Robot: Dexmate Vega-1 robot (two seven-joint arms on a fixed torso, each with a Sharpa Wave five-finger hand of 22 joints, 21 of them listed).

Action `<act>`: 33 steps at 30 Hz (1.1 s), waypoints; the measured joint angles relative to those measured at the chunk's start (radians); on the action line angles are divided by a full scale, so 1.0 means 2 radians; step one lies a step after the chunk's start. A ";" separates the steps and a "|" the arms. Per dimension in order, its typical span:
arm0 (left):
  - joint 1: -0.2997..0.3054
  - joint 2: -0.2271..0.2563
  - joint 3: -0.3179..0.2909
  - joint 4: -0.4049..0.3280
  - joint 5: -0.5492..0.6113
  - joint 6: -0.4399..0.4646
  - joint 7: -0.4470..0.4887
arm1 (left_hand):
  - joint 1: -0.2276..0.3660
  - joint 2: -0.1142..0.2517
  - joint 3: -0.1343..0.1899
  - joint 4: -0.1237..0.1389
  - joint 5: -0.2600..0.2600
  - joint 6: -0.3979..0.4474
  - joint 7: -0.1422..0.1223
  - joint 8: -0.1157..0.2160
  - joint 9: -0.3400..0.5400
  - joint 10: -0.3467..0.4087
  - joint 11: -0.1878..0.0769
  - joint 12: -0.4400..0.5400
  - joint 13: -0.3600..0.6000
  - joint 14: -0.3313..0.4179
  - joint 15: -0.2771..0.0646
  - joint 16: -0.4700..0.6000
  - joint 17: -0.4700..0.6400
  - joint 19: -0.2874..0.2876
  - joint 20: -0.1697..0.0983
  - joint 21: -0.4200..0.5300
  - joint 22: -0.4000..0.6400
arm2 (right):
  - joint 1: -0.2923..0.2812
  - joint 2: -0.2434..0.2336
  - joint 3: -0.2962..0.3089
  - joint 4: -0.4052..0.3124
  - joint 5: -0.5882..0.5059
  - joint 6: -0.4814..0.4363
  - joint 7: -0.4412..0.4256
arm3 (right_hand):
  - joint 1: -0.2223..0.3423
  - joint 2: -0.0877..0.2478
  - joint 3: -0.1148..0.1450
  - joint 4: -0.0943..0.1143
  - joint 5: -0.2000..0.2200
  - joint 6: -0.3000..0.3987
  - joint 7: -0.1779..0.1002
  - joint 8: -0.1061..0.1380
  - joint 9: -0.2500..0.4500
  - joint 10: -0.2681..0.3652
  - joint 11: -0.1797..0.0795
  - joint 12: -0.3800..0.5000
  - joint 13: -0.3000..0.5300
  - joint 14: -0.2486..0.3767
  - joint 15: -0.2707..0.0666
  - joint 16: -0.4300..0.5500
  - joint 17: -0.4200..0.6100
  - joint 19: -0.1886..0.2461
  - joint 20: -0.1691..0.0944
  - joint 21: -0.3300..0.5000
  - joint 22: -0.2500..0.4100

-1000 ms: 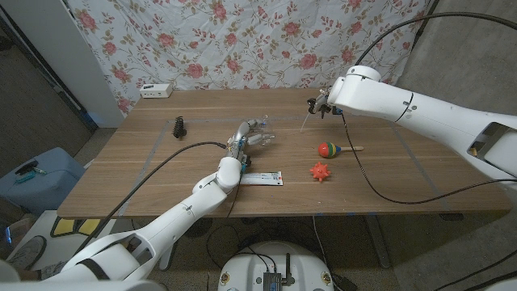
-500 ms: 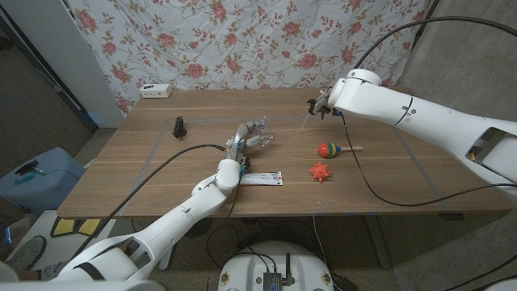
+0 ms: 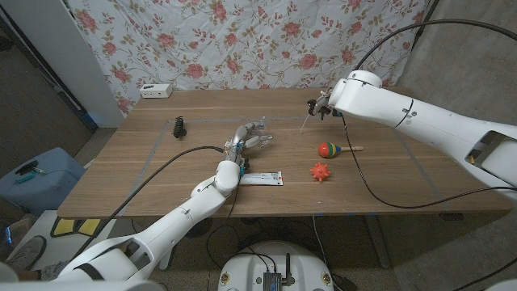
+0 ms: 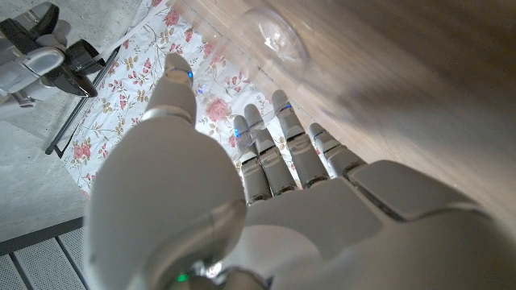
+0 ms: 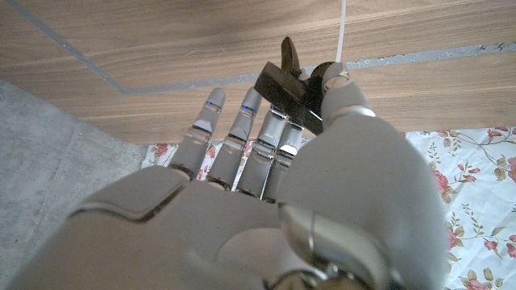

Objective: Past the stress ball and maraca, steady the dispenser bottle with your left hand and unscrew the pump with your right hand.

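Table (image 3: 161, 178) of wood, both arms reaching over it. Left hand (image 3: 250, 136) sits mid-table, fingers spread by the clear, glassy dispenser bottle (image 4: 274, 36); whether it grips cannot be told. Right hand (image 3: 321, 105), well apart to the robot's right and farther back, pinches the black pump (image 5: 289, 83). The pump's thin white tube (image 3: 304, 121) slants down, clear of the bottle. Maraca (image 3: 329, 149) and orange stress ball (image 3: 321, 171) lie nearer the robot.
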 measured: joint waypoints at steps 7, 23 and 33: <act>0.001 0.001 -0.001 0.001 -0.002 -0.001 -0.002 | -0.017 0.008 -0.001 0.001 0.000 -0.008 -0.008 -0.014 0.002 -0.021 0.003 -0.009 -0.007 -0.021 0.004 0.000 0.000 -0.004 0.004 0.000 0.000 | -0.003 0.001 0.004 -0.001 -0.002 -0.001 0.001 | 0.000 0.000 0.000 0.000 0.000 0.000 0.000 0.000 0.000 0.000 0.000 0.000 0.000 0.000 0.000 -0.002 0.000 0.000 0.000 0.000 0.000; 0.002 0.007 -0.002 -0.006 -0.008 0.004 -0.013 | -0.036 -0.001 0.021 0.049 0.000 -0.053 -0.010 -0.044 0.002 -0.065 0.013 -0.017 -0.024 -0.074 0.008 0.000 0.002 -0.015 0.015 0.000 0.000 | -0.007 0.003 0.008 -0.004 -0.004 -0.001 0.002 | 0.000 0.000 -0.001 -0.001 0.000 0.000 0.000 0.000 0.000 0.000 0.000 0.000 0.000 0.000 0.000 -0.002 0.002 0.000 0.000 0.000 0.000; 0.002 0.012 -0.002 -0.014 -0.013 0.017 -0.027 | -0.033 -0.015 0.011 0.049 0.003 -0.086 -0.006 -0.054 0.002 -0.104 0.022 -0.017 -0.035 -0.118 0.012 0.000 0.002 -0.025 0.025 0.000 0.000 | -0.009 0.002 0.011 -0.006 -0.002 -0.001 -0.002 | 0.001 -0.001 -0.001 -0.001 0.000 0.000 0.000 0.002 0.000 0.000 0.000 -0.001 0.002 0.000 0.000 -0.002 0.002 0.000 0.000 0.000 0.000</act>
